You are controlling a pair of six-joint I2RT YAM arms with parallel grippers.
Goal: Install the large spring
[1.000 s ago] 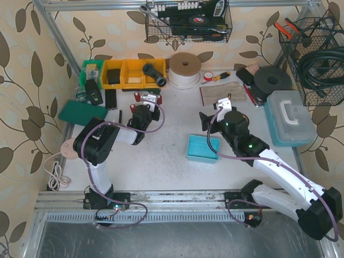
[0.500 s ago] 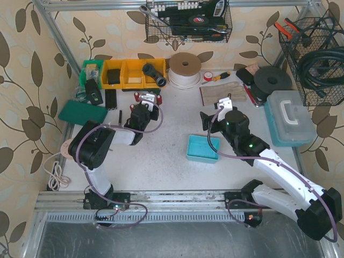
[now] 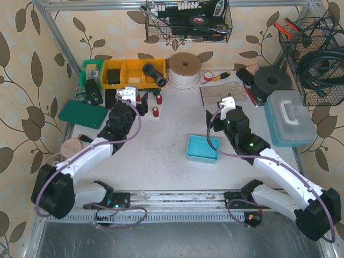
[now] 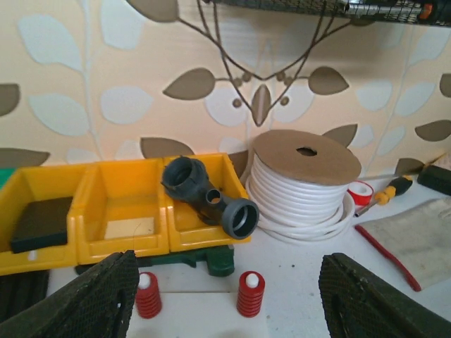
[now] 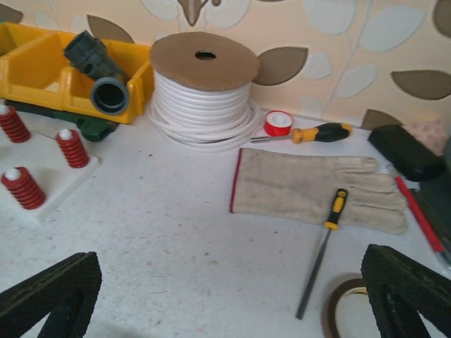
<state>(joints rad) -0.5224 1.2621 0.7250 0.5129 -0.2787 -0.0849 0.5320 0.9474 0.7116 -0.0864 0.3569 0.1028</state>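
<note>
Leaf-print wallpaper (image 4: pixel 106 70) backs a white bench (image 3: pixel 177 172). Far edge, 11 to 1 o'clock:
- yellow bins (image 4: pixel 120 211)
- black pipe fitting (image 4: pixel 208 201) lying across the rightmost bin
- cable spool (image 4: pixel 303 186)
- red tape roll (image 5: pixel 278 123)
- screwdriver (image 5: pixel 317 132)
- work glove (image 5: pixel 310 186) lying flat
- thin file (image 5: pixel 324 246) with its handle end on the glove

Teal tray (image 3: pixel 203 148) sits near bench centre.

Task item: four red springs (image 5: pixel 70 148) stand upright on a white plate (image 5: pixel 63 179). The plate is at about 11 o'clock from bench centre, just in front of the bins. Each spring shows a white tip on top. Which of the four is the large one: cannot tell, they look much alike at this size.

Left gripper (image 4: pixel 229 296): fingers spread wide, nothing between them, springs at its 12 o'clock.
- One spring shows just beside a finger; contact cannot be judged.
- Its wrist view shows only two springs, and the plate is cut off by the lower edge.
- From above, the left wrist hides part of the plate.

Right gripper (image 5: pixel 229 292): fingers spread wide, holding nothing, over bare bench at 3 o'clock from the plate, well apart.
- Its view cuts the plate at the left edge.
- A brown ring (image 5: pixel 345 310) at the lower edge is half out of frame, not identifiable
</note>
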